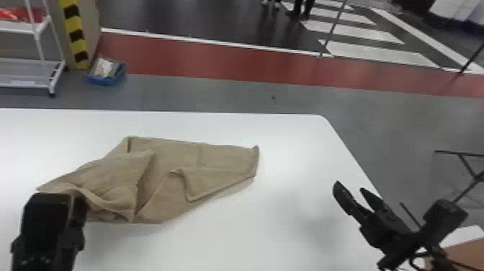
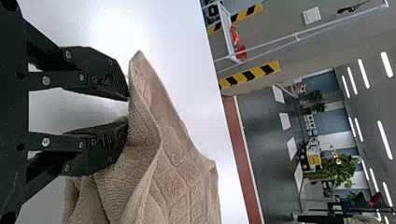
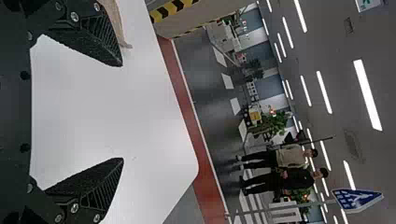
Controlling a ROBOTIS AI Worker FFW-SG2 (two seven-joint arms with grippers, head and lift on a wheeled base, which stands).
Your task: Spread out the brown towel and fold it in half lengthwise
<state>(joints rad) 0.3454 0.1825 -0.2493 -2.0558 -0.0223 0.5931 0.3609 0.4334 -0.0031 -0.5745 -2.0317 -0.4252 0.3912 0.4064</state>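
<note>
at the upper left of the head view is a white wheeled rack (image 1: 39,68). below it, at the lower left, the black left gripper (image 1: 50,223) is at the near left end of the brown towel (image 1: 165,155). in the left wrist view its two fingers stand moderately apart, with the towel's fabric right at their tips.

next along the top are a yellow-and-black striped post (image 1: 75,34) and a small blue bin (image 1: 104,80) on the floor.

the towel lies rumpled across the left and middle of the frame, on a white table (image 1: 288,144). its left part is bunched in loose folds; its right part is flatter, with a flap turned over on top.

at the lower right, well apart from the towel, the black right gripper (image 1: 350,186) is over the table, its two fingers spread wide, tips pointing to the upper left.
</note>
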